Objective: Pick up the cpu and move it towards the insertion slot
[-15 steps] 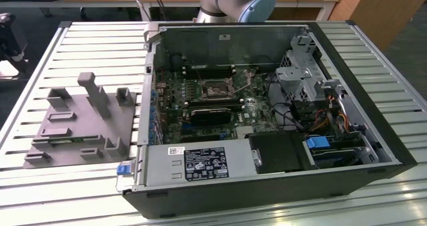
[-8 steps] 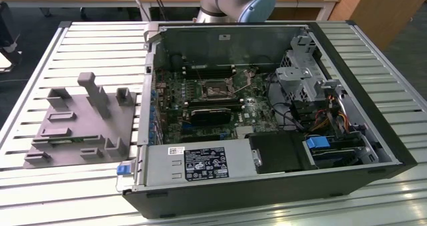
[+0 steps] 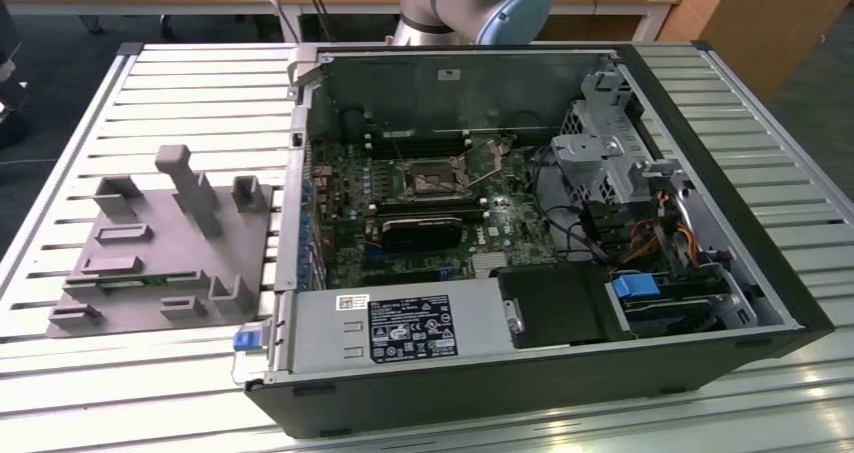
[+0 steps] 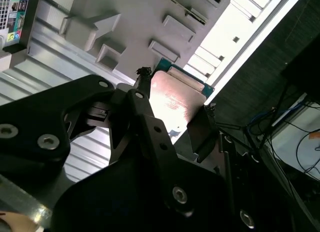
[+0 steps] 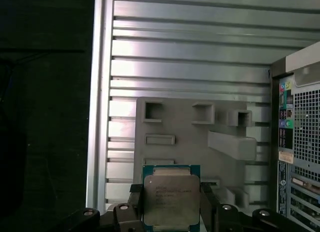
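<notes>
The cpu (image 5: pixel 171 198), a flat square chip with a silver top and a green edge, sits clamped between the two black fingers of my gripper (image 5: pixel 171 208), which is shut on it. In the second wrist view the cpu (image 4: pixel 176 98) shines between the fingers (image 4: pixel 143 99). Both wrist views show it held in the air well above the grey holder block (image 5: pixel 200 134). The insertion slot (image 3: pixel 434 178), a square silvery frame with a dark centre, lies on the motherboard inside the open computer case (image 3: pixel 534 373).
The grey holder block (image 3: pixel 160 243) with posts and pockets lies on the slatted metal table (image 3: pixel 160 93) at the exterior view's left of the case. A black heatsink (image 3: pixel 416 233), cables and drive cages crowd the case. The arm's base (image 3: pixel 474 8) stands behind it.
</notes>
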You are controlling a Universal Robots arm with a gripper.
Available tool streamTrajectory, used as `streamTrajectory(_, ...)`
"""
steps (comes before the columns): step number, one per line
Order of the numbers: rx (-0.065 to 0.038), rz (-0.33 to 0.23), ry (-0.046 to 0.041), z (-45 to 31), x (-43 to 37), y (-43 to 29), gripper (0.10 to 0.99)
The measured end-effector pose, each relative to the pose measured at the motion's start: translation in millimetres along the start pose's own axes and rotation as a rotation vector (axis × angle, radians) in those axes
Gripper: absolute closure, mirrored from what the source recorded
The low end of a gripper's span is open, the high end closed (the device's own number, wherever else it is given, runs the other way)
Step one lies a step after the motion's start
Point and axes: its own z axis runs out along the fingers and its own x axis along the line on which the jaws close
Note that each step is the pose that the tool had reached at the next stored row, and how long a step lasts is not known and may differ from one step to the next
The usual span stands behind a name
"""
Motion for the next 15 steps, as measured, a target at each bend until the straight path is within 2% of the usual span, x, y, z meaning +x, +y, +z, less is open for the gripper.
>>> streamTrajectory(7, 0.000, 0.000, 0.0002, -1.7, -1.1, 0.0, 0.545)
streamTrajectory(15, 0.000, 0.000, 0.0000, -0.5, -19.9, -0.3, 0.545)
